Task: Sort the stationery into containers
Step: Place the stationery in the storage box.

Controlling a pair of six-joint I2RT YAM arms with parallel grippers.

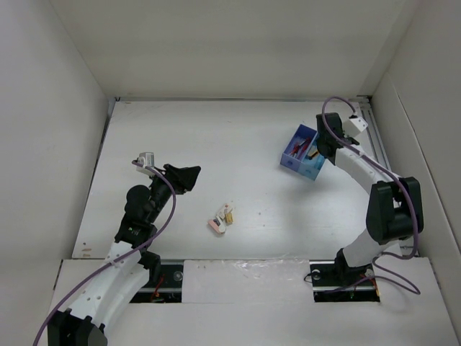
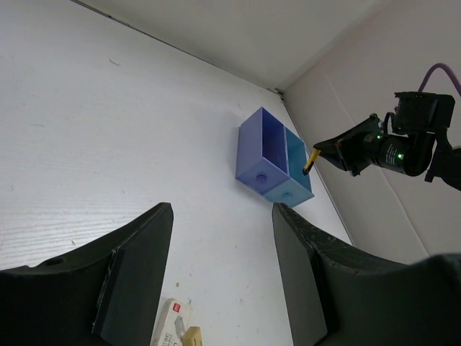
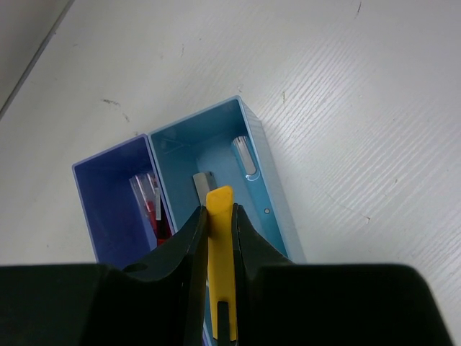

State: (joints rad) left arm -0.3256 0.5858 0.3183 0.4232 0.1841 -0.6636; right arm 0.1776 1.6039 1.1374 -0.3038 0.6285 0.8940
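- Yellow pen [image 3: 220, 252] pinched in right hand [image 3: 219, 213], tip over light-blue half of box [image 3: 281, 216], upper right of overhead view.
- Left hand [image 2: 222, 210] spread, at left of overhead view.
- Erasers [image 1: 222, 218] clustered mid-worktop [image 1: 216, 137], lower centre.

Robot lab bench cell. White table [image 1: 238, 137] boxed in by plain white panels: left wall [image 1: 43, 144], far wall [image 1: 238, 43], right wall [image 1: 425, 101]. Two white-and-black arms bolted at the near edge, left arm [image 1: 133, 223] and right arm [image 1: 382, 205], right one on a dark base plate [image 1: 344, 280]. Purple cable [image 1: 336, 99] loops loose along each arm. Small props on the table: blue two-compartment box [image 1: 292, 161] far right, a few erasers [image 1: 221, 220] near centre.
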